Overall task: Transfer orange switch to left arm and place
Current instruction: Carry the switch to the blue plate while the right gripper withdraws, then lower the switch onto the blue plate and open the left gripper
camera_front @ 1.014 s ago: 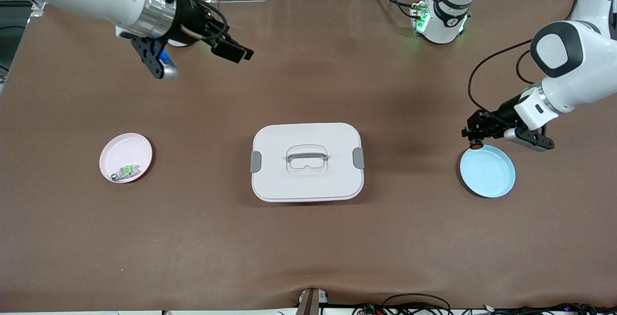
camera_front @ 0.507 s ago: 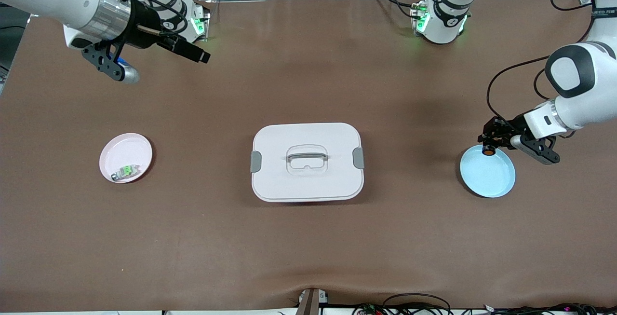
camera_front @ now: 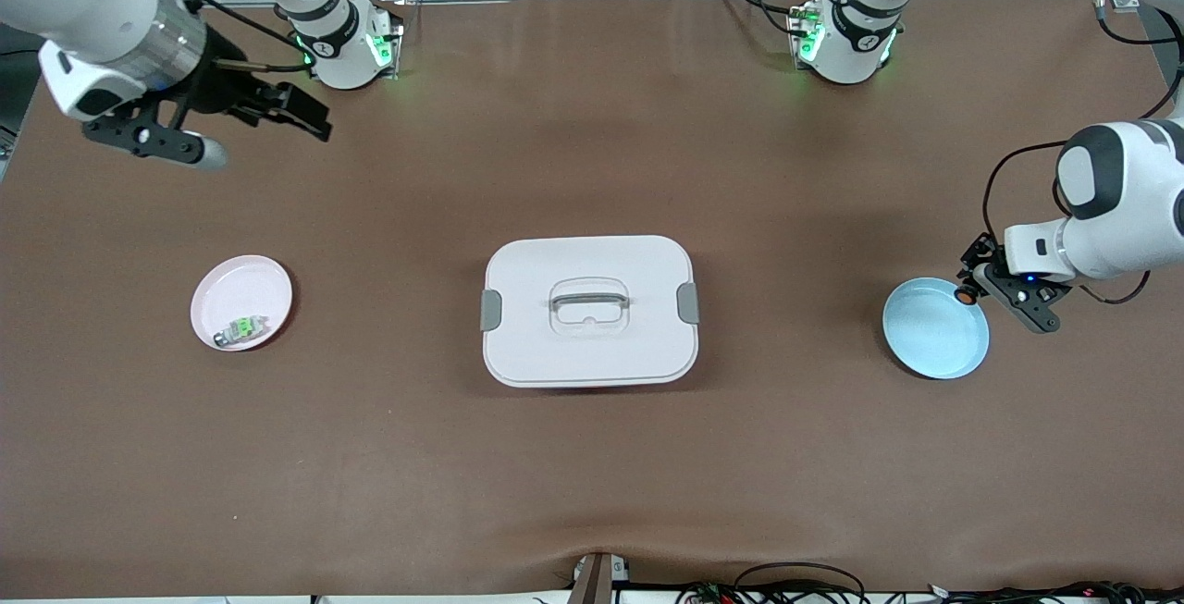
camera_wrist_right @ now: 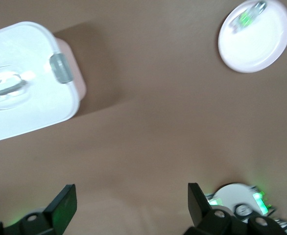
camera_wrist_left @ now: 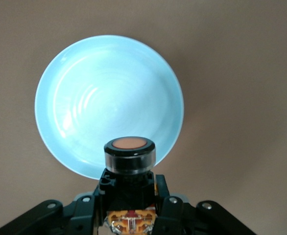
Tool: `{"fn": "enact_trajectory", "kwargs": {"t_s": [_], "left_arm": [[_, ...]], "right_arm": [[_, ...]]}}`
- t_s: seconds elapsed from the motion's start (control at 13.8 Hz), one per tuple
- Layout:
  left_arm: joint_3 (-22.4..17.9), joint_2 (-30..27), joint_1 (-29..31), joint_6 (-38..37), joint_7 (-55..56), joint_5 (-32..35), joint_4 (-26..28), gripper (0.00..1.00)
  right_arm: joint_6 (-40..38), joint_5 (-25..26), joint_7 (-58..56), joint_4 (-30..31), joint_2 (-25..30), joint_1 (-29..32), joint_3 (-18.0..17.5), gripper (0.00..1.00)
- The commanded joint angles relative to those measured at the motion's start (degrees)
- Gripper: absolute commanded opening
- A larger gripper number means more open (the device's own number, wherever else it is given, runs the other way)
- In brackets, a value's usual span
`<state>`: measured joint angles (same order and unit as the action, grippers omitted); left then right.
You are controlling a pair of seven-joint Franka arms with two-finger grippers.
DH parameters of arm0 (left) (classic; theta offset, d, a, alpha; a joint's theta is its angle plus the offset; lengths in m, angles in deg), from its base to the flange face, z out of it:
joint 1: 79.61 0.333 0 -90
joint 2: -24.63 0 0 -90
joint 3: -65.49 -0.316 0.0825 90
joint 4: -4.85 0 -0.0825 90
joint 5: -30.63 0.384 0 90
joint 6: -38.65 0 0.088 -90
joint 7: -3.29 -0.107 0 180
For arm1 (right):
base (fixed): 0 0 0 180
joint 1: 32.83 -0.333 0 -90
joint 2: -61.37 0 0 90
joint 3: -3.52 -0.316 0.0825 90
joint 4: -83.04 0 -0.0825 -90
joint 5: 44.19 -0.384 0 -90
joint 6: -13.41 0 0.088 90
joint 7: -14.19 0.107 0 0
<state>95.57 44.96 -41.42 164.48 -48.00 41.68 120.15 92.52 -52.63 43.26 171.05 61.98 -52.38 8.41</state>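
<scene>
My left gripper (camera_front: pixel 971 286) is shut on the orange switch (camera_front: pixel 964 294), a black cylinder with an orange cap (camera_wrist_left: pixel 130 144). It hangs over the rim of the light blue plate (camera_front: pixel 934 331) toward the left arm's end of the table. In the left wrist view the switch (camera_wrist_left: pixel 130 155) stands between the fingers (camera_wrist_left: pixel 170 205) with the blue plate (camera_wrist_left: pixel 109 93) below it. The white lidded box (camera_front: pixel 589 310) sits mid-table. My right gripper (camera_front: pixel 317 120) hangs open and empty in the air beside its own base, with both fingertips (camera_wrist_right: pixel 66 200) wide apart.
A pink plate (camera_front: pixel 242 294) toward the right arm's end holds a small green-and-silver switch (camera_front: pixel 242 329); both appear in the right wrist view, the plate (camera_wrist_right: pixel 261 44) and the switch (camera_wrist_right: pixel 249 14), along with the box (camera_wrist_right: pixel 26 83). Green-lit arm bases (camera_front: pixel 837 40) stand along the table's edge farthest from the front camera.
The left gripper carried the orange switch across the blue plate toward the left arm's end of the table. The right gripper swung away from the middle toward the right arm's end.
</scene>
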Motion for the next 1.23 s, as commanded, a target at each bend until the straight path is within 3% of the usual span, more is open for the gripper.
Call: {"fn": "enact_trajectory", "kwargs": {"t_s": [0.0, 0.29, 0.58, 0.72, 1.16], "left_arm": [[0.6, 4.6, -0.3, 2.4, -4.6, 4.7, -3.0, 0.0], [0.5, 8.1, -0.3, 7.7, -11.8, 5.5, -3.0, 0.0], [0.6, 11.2, -0.8, 11.9, -17.5, 13.2, -3.2, 0.0], [0.6, 12.2, -1.0, 12.2, -17.5, 13.7, -3.1, 0.0], [0.6, 14.1, -1.0, 12.2, -17.5, 13.7, -2.7, 0.01]], "right_arm": [[0.4, 1.8, -8.2, 2.5, 2.1, 5.0, -0.8, 1.0], [0.4, 2.0, -17.6, 3.5, 2.0, 11.7, -0.8, 1.0], [0.7, 6.0, -24.4, 3.6, 2.1, 15.8, -0.9, 1.0], [0.7, 6.6, -27.6, 3.5, 2.1, 18.1, -0.9, 1.0], [1.7, 8.8, -29.0, 3.0, 1.9, 19.5, -0.8, 1.0]]}}
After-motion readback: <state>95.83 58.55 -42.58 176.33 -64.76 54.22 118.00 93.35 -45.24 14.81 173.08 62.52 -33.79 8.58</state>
